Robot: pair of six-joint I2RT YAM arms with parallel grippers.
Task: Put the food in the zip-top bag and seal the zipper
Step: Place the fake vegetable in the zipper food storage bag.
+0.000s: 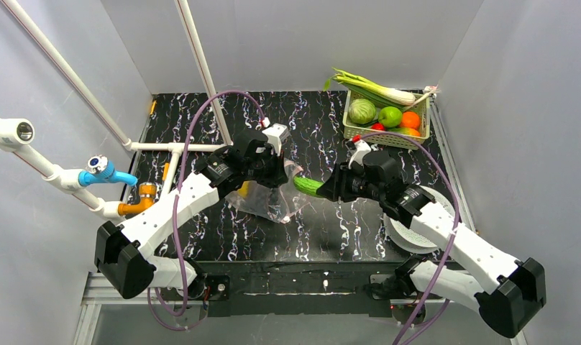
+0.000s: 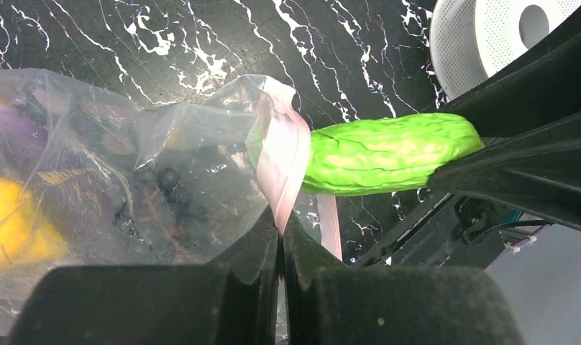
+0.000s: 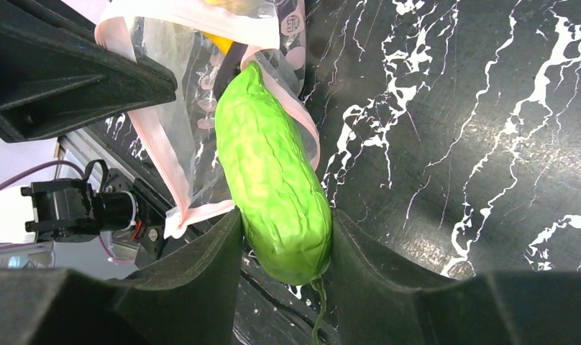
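Note:
A clear zip-top bag (image 1: 267, 198) lies mid-table with its mouth facing right. My left gripper (image 2: 281, 231) is shut on the pink zipper (image 2: 284, 162) strip and holds the mouth up. A yellow food piece (image 2: 11, 226) and a dark purple one (image 2: 14, 129) show through the plastic. A bumpy green gourd (image 3: 273, 180) is pinched at its stem end by my right gripper (image 3: 284, 230). The gourd's (image 1: 308, 185) tip pokes into the bag's mouth (image 3: 201, 108), between the pink edges.
A pale green mesh basket (image 1: 420, 133) at the back right holds a cabbage (image 1: 362, 111), a green fruit (image 1: 390, 116), orange pieces (image 1: 410, 120) and a leek (image 1: 370, 88) across its top. A white perforated plate (image 1: 410, 231) lies under my right arm. White pipes (image 1: 72, 176) run along the left.

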